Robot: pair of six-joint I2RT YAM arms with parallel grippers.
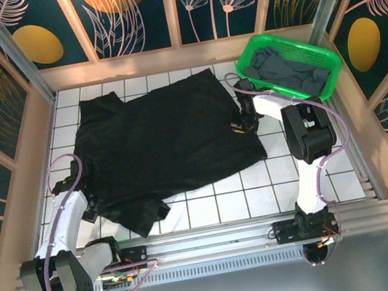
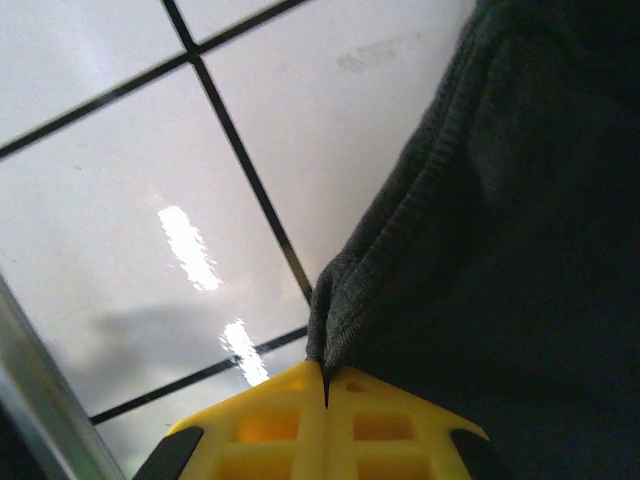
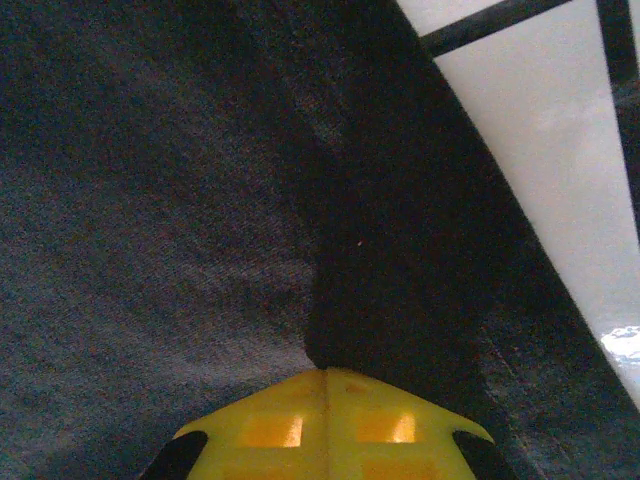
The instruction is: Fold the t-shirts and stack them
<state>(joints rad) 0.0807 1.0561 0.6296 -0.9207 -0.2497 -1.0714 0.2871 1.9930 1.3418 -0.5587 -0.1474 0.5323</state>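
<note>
as both pairs of jaws are closing on black cloth

the left gripper (image 2: 325, 375) is pinching a ribbed edge of the black t-shirt (image 1: 164, 143) near the arm bases, and the right gripper (image 3: 325, 372) is clamping its right edge. the shirt is lying spread on the white tiled table (image 1: 261, 194). beyond, the grey t-shirt (image 1: 289, 71) is sitting in the green basket (image 1: 319, 52) by leaf-painted wall panels (image 1: 129, 15).

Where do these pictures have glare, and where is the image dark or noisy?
Left wrist: two bright glare streaks on the white tile, hem of the black t-shirt sharp. Right wrist: dim and grainy cloth, glare at the right edge. Top external: even light, shirt nearly featureless black.
</note>
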